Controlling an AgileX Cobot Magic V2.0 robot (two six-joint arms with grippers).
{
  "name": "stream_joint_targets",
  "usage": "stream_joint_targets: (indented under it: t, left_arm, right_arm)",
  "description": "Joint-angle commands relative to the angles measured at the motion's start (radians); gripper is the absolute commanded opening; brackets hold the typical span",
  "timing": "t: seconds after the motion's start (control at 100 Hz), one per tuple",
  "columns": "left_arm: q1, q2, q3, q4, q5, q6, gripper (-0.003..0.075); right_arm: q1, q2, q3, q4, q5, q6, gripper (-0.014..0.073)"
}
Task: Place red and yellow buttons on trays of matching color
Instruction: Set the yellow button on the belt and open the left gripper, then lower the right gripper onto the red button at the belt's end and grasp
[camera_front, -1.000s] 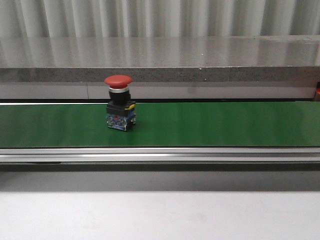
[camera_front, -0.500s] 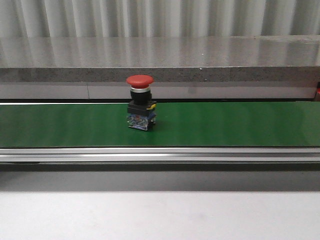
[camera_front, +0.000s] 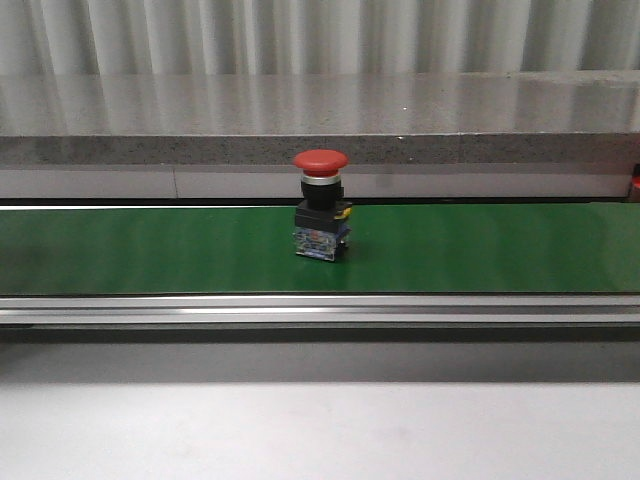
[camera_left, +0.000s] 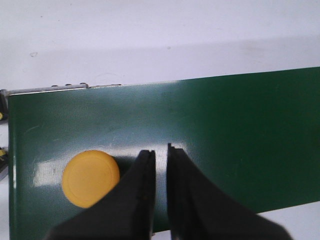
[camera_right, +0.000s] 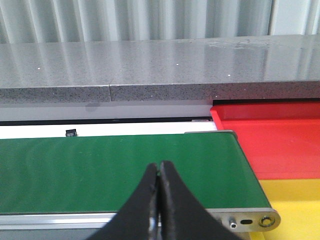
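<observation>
A red button (camera_front: 320, 215) with a mushroom cap on a black and clear base stands upright on the green belt (camera_front: 500, 250), near the middle of the front view. A yellow button (camera_left: 91, 178), seen from above, sits on the belt (camera_left: 240, 130) beside my left gripper (camera_left: 161, 152), outside its fingers; the jaws stand a narrow gap apart with nothing between them. My right gripper (camera_right: 159, 167) is shut and empty above the belt's end. Beyond that end lie a red tray (camera_right: 280, 140) and a yellow tray (camera_right: 295, 200). Neither gripper shows in the front view.
A grey stone ledge (camera_front: 320, 120) runs behind the belt, before a corrugated wall. A metal rail (camera_front: 320, 308) edges the belt's near side. White tabletop (camera_front: 320, 430) lies in front.
The red button has travelled to the right along the belt, from left of centre to the middle of the front view. It stays upright.
</observation>
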Motion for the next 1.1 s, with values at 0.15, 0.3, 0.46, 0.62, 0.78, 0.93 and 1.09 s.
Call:
stream_joint_targets:
  t: [0.15,0.3,0.46,0.62,0.78,0.93,1.09]
  left_arm:
    - [-0.039,-0.212,0.157,-0.008,-0.198,0.010,-0.0020]
    - [-0.039,-0.353,0.272,-0.008,-0.244,0.029,-0.0020]
    - [-0.039,-0.507,0.372,-0.011,-0.246,0.029,-0.0020]
    - [-0.039,-0.657,0.452,-0.011,-0.236,0.029,-0.0020]
    - [-0.039,-0.758,0.515,-0.011,-0.238,0.029,-0.0020]
    - [-0.039,-0.778,0.537,-0.011,-0.238,0.029,-0.0020]
    - [-0.039,-0.778,0.537,-0.011,-0.257,0.029,-0.0020]
  right_arm:
    - [-0.007,-0.013,0.002,-0.010,-0.073,-0.001,-0.0066]
    - [-0.007,-0.013,0.002,-0.010,-0.073,-0.001,-0.0066]
    - [-0.007,-0.013,0.002,-0.010,-0.073,-0.001,-0.0066]
    - [-0.007,-0.013,0.002,-0.010,-0.096,-0.001,-0.0066]
    - [-0.004,-0.013,-0.014,-0.010,-0.113,-0.001,-0.0066]
    - [-0.003,0.035,-0.105,-0.010,0.038,-0.001,-0.0066]
    - [-0.003,0.170,-0.269,-0.010,0.210,-0.001,-0.0066]
